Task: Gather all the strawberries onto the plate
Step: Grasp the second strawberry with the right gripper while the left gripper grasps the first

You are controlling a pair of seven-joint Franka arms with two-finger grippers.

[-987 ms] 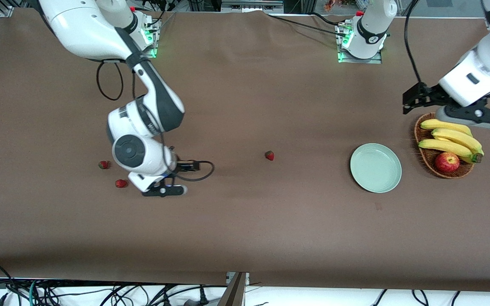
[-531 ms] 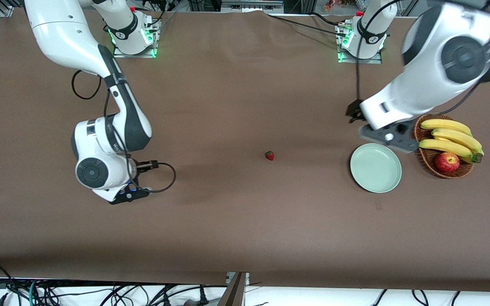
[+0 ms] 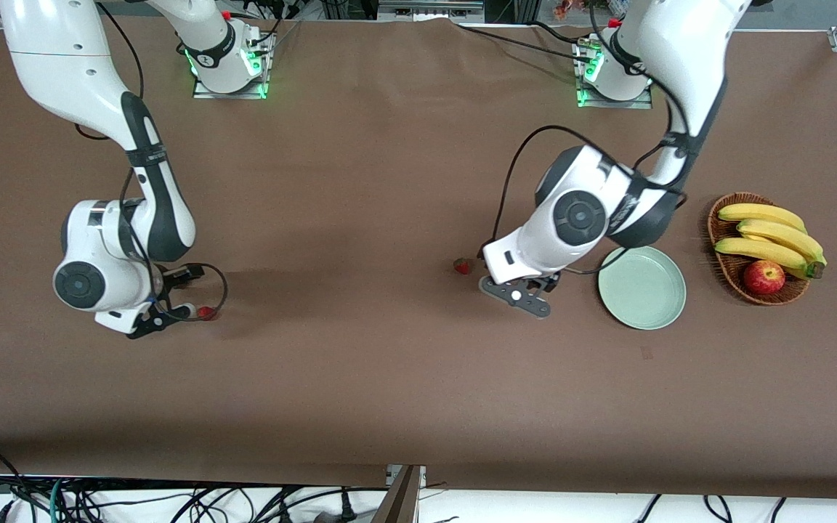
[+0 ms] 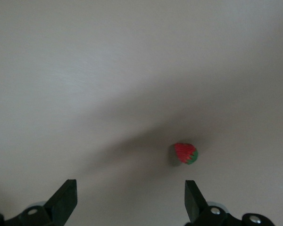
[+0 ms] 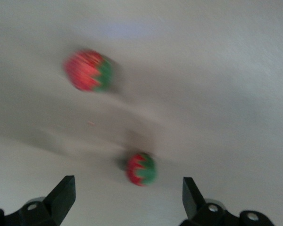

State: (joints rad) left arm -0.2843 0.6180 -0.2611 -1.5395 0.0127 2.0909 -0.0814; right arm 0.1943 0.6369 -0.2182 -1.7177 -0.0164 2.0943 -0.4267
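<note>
Both arms have swung across since a second ago: the left gripper (image 3: 507, 287) is now hovering by the middle strawberry (image 3: 461, 266), the right gripper (image 3: 171, 314) over two strawberries (image 5: 88, 70), (image 5: 141, 168). Both are gaping wide, holding nothing. The plate (image 3: 641, 287), at three o'clock from the middle berry, is sitting empty. Tiny, light, likely slippery berries: I'd pinch across the red belly.

Both claws (image 4: 130, 200) (image 5: 127, 197) low, spread wide

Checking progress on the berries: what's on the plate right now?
Nothing: the plate is bare. The left arm covers only a sliver of its rim, so no strawberry could hide there.
</note>
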